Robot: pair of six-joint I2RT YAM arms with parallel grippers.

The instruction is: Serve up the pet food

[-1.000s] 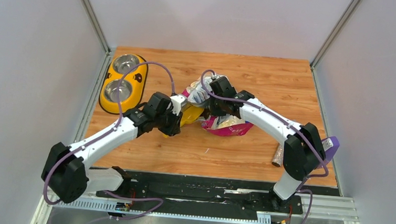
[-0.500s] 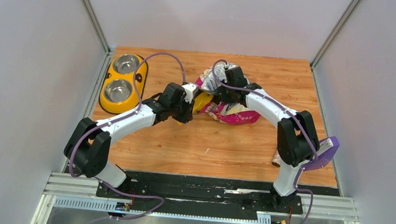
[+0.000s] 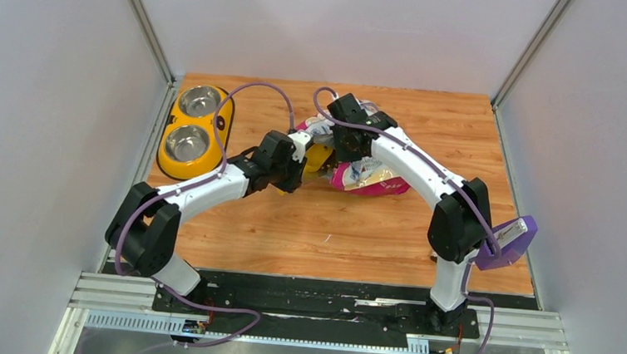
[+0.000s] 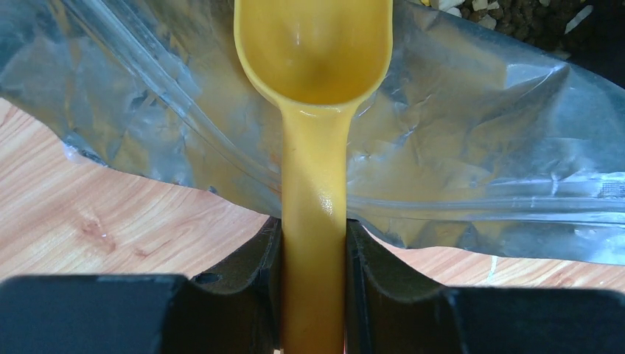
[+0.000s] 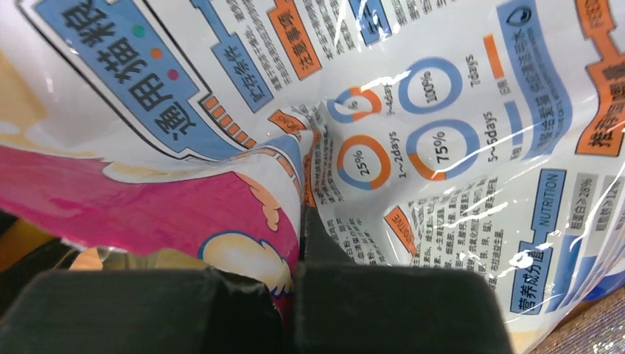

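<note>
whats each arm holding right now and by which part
The left gripper holds the yellow scoop by its handle, bowl empty. The right gripper pinches a fold in the printed wall of the cat food bag.

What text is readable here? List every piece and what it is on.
"通用猫粮": blue banner, cat food bag
"25%": orange ring, same bag
"75%": blue-orange ring
"100%": blue ring
"1~2days": beside 25%
"5~6days": beside 75%
"7days": beside 100%
"NUTRITION": blue panel
Fine print: too small to read.
</note>
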